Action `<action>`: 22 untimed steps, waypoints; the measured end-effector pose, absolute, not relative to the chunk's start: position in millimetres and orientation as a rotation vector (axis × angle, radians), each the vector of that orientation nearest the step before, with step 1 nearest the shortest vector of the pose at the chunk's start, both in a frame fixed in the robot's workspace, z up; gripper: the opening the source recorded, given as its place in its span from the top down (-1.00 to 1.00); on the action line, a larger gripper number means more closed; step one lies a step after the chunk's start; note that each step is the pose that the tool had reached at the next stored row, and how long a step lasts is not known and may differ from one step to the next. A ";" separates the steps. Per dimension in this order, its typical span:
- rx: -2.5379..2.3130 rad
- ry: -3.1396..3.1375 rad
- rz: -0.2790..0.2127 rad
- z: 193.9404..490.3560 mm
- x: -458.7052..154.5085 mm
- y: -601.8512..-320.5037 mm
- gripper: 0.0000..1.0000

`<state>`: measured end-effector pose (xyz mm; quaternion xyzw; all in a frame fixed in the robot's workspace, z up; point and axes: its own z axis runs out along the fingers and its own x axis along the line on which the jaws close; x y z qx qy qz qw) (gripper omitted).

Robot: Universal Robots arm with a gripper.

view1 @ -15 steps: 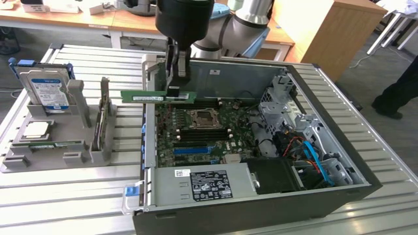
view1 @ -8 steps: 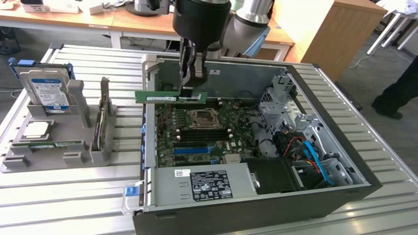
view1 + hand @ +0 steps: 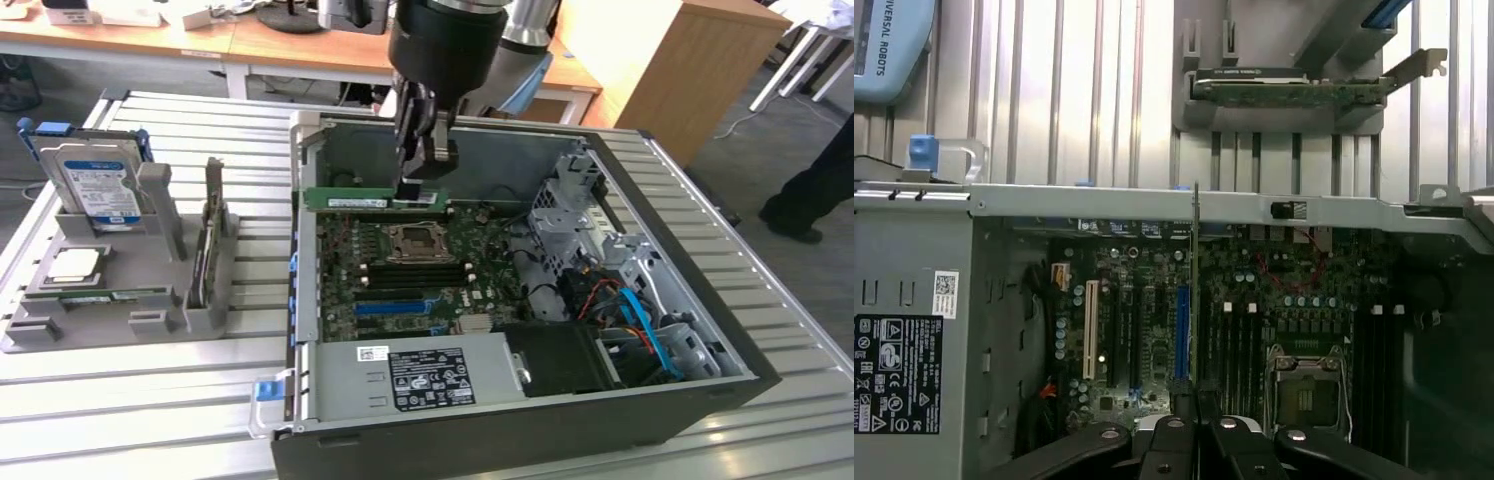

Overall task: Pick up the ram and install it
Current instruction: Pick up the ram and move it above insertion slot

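Observation:
The ram (image 3: 350, 200) is a long green stick with a white sticker, held level and on edge above the motherboard (image 3: 400, 290) inside the open computer case (image 3: 534, 415). My gripper (image 3: 422, 192) is shut on the stick's end at the exterior view's right. It hangs over the back part of the board, just above the CPU socket (image 3: 416, 240). In the wrist view the ram (image 3: 1195, 290) appears edge-on as a thin line running away from my gripper (image 3: 1195, 405), over the board beside the black memory slots (image 3: 1239, 345).
A grey parts holder (image 3: 80, 325) at the exterior view's left carries a hard drive (image 3: 91, 185), an upright expansion card (image 3: 207, 240) and a processor (image 3: 74, 262). The power supply (image 3: 427, 375) and cables (image 3: 627, 310) fill the case's near side. A person's leg (image 3: 821, 180) stands at the far right.

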<state>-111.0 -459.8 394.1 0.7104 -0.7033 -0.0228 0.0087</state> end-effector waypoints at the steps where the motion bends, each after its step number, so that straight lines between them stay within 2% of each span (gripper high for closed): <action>1: 2.219 -2.198 -0.071 394.1 -108.0 -459.8 0.76; 22: 2.219 -2.198 -0.071 394.1 -44.3 -461.7 0.76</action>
